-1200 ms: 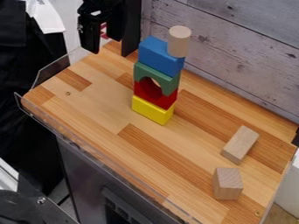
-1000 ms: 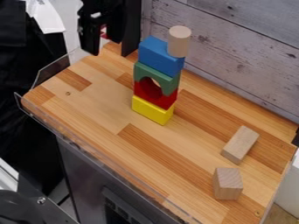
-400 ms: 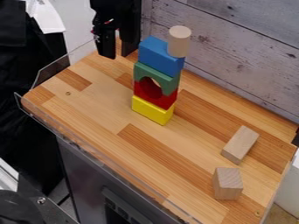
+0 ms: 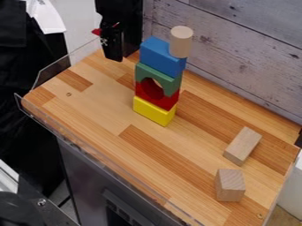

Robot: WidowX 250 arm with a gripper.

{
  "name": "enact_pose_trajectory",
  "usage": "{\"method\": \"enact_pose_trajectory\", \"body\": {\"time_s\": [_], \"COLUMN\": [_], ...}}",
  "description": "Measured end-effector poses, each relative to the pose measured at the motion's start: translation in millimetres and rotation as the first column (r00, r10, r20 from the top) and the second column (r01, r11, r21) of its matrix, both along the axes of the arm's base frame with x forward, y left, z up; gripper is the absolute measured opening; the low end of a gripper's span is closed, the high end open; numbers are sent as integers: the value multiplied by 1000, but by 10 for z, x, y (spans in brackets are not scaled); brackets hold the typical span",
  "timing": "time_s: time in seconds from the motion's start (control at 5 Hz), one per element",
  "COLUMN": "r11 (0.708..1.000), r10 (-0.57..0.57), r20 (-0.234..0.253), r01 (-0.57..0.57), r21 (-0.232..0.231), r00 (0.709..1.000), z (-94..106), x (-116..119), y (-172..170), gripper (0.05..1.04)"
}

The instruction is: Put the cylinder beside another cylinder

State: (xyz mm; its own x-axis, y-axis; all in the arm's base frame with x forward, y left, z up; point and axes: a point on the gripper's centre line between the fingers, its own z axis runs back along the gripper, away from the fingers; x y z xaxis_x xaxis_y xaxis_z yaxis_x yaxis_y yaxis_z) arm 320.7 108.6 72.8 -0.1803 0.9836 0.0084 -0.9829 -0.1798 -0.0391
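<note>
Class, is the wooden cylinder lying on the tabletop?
No, the wooden cylinder stands upright on top of the blue block.

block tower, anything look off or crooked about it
The wooden cylinder looks off-centre: it stands upright at the picture-right end of the blue block, seemingly jutting slightly past the edge. Nothing else stands out.

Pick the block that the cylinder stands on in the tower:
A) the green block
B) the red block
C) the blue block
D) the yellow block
C: the pale wooden cylinder stands upright on the right-hand end of the blue block, at the top of the tower.
</note>
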Motion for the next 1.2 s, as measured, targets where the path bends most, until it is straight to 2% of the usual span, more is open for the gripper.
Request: {"method": "enact_pose_trajectory", "body": {"time_s": [0.4, 0.8, 1.2], "r11": [997, 994, 996], "r10": [-77, -107, -91], "r20": [-72, -92, -98], "r01": [78, 108, 91], "r21": [9, 2, 0], "r00": [994, 990, 991], "z": [-215, -304, -345], "x": [94, 163, 195], "y": [-187, -295, -228], "gripper": [1001, 1001, 1001]}}
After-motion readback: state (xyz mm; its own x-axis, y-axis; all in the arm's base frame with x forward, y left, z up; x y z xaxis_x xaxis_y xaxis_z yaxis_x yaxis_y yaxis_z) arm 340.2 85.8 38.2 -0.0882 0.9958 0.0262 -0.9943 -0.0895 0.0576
